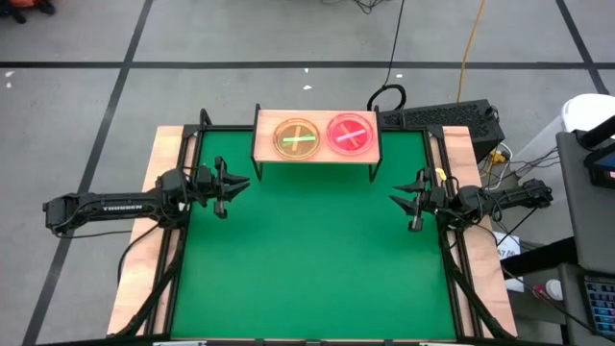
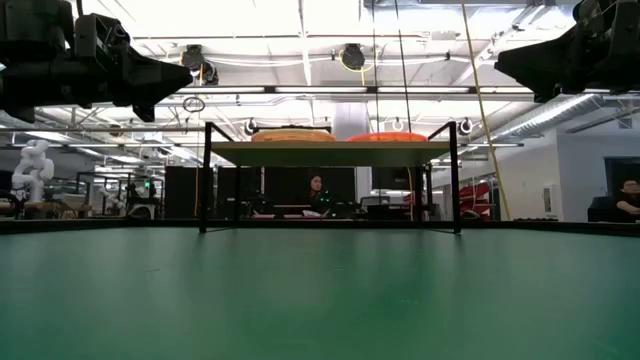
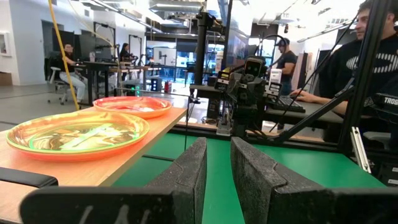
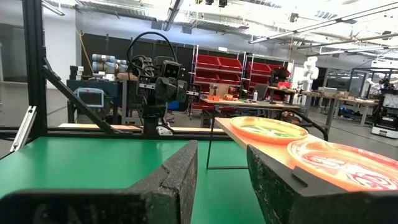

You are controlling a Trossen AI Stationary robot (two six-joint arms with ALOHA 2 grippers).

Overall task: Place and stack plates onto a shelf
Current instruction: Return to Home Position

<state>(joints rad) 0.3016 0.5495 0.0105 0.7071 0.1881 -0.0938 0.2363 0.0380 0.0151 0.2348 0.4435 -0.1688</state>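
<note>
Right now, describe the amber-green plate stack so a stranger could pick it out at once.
Find the green table, then the small wooden shelf at its far edge. Two plate stacks sit side by side on it. The amber-green stack, crossed by a green bar, is nearer the left arm; its neighbour is the pink stack.

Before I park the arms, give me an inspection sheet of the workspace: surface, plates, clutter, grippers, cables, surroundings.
Surface: green table, no plates on it.
Job's things: shelf at the table's back edge holds a green-topped stack and a pink-topped stack side by side; number per stack cannot be told.
Clutter: nothing seen.
Grippers: left gripper at the table's left edge, right gripper at its right edge; both open, empty, apart from the shelf.
Cables: black loop behind the shelf; yellow cable hanging from above beyond.
Surroundings: a person beyond the table.
</note>
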